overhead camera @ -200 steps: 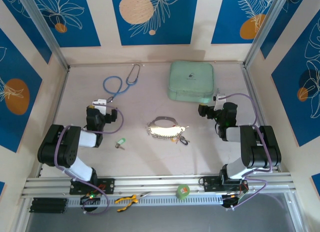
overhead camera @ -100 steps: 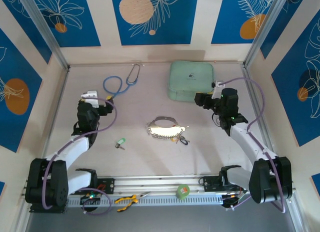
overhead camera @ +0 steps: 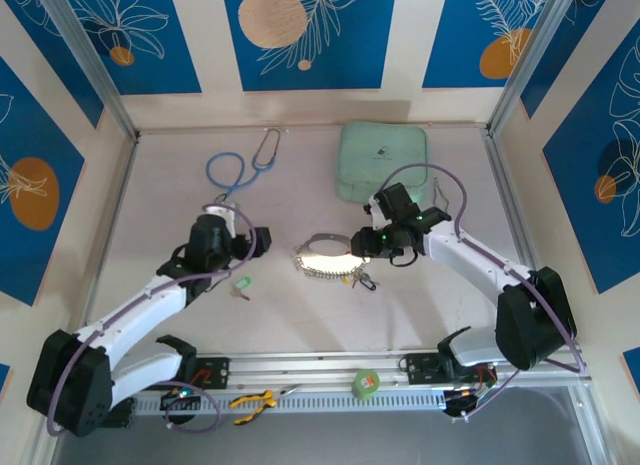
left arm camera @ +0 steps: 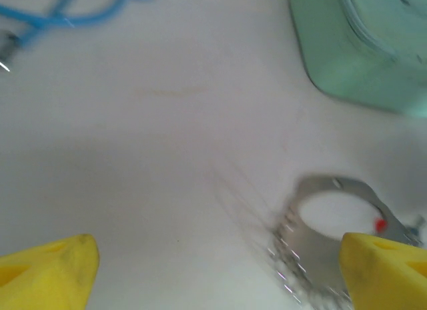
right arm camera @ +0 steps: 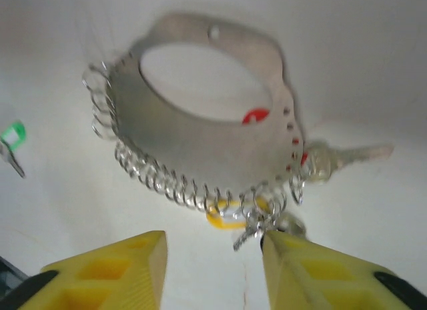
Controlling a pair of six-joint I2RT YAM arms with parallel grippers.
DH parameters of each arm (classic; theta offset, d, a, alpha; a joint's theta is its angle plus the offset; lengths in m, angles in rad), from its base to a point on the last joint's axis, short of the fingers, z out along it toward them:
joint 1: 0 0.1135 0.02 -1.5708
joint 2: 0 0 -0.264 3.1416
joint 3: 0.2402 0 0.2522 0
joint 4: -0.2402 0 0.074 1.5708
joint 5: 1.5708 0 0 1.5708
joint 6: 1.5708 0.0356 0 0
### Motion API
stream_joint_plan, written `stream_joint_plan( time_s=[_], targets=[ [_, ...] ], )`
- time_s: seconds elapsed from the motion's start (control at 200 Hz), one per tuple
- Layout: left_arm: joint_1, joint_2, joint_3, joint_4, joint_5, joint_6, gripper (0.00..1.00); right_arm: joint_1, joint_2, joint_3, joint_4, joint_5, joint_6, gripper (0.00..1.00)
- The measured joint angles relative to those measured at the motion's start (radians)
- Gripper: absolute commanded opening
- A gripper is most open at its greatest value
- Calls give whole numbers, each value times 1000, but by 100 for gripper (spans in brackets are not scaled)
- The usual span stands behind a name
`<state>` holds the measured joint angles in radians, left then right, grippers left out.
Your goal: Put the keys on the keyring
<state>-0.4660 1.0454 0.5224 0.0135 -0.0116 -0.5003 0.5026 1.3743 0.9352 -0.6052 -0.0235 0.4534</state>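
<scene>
keyring (overhead camera: 325, 257) lies on the table (overhead camera: 300, 325), keys (overhead camera: 363, 278) bunched at its right end, one green key (overhead camera: 240, 285) apart to its left. right pincer (right arm camera: 213, 253) spread open over the ring; left pincer (left arm camera: 213, 257) wide, nearby.

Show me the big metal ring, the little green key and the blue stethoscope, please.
keyring (right arm camera: 200, 157): right wrist view, on its wide silvery band.
green key (overhead camera: 242, 283): top external view, on its green head.
stethoscope (overhead camera: 211, 168): top external view, on the loop of blue tube.
</scene>
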Motion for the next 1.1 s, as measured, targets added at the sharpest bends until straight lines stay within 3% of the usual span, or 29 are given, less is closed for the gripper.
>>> stream_joint_plan(
  time_s=[0.32, 0.43, 0.665, 1.1],
  targets=[
    [-278, 21, 0, -112, -68, -234, 88, 132, 115, 40, -110, 94, 8, 38],
    [-337, 68, 0, -115, -80, -277, 88, 173, 171, 75, -129, 130, 0, 38],
    [-357, 103, 0, -132, -109, -311, 88, 221, 298, 161, -165, 233, -42, 37],
    [-357, 102, 0, -137, -144, -314, 88, 225, 390, 194, -211, 342, -83, 38]
  ],
)
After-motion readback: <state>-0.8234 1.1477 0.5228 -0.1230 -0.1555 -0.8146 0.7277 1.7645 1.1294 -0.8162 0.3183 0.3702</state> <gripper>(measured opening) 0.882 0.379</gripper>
